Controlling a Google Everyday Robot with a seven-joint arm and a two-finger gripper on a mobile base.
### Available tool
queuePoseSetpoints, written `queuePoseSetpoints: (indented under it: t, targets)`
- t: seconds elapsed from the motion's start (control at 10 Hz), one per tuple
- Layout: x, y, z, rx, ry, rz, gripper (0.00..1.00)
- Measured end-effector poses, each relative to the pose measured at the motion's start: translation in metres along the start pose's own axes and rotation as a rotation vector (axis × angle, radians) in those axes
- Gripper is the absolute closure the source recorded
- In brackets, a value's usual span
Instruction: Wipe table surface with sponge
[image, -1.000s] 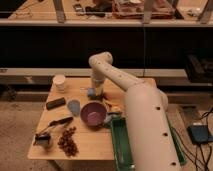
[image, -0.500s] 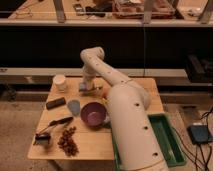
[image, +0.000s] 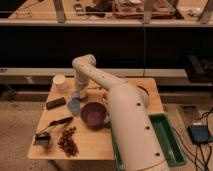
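Observation:
The light tan wooden table surface (image: 92, 144) fills the middle of the camera view. My white arm reaches from the lower right across it, bends at the far side and comes down at the left. My gripper (image: 77, 90) hangs low over the table's left part, next to the white cup. A small pale-blue piece at the gripper's tip moves with it. Just in front of the gripper's tip lies a flat blue-grey oval piece (image: 74, 106).
A white cup (image: 60, 82) stands at the back left, with a dark rectangular block (image: 55, 103) in front of it. A purple bowl (image: 93, 114) sits mid-table. A black utensil (image: 58, 122), a brown cluster (image: 67, 141) and a small dark object (image: 42, 139) lie front left. A green tray (image: 171, 145) is at the right.
The arm has swung left across the back of the table. The gripper moved from behind the bowl to the left part, down near the cup and the oval piece.

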Motion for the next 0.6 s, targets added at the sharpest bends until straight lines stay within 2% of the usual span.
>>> queuePoseSetpoints:
  t: [0.2,0.3,0.4,0.6]
  targets:
    - [-0.003,0.016,0.011,-0.030,0.019,-0.005,1.00]
    - [0.005,0.025,0.010,-0.037,0.020,0.013,1.00]
    - [0.017,0.033,0.007,-0.038,0.030,0.034,1.00]
    - [0.058,0.051,-0.009,-0.006,0.049,0.116,1.00]
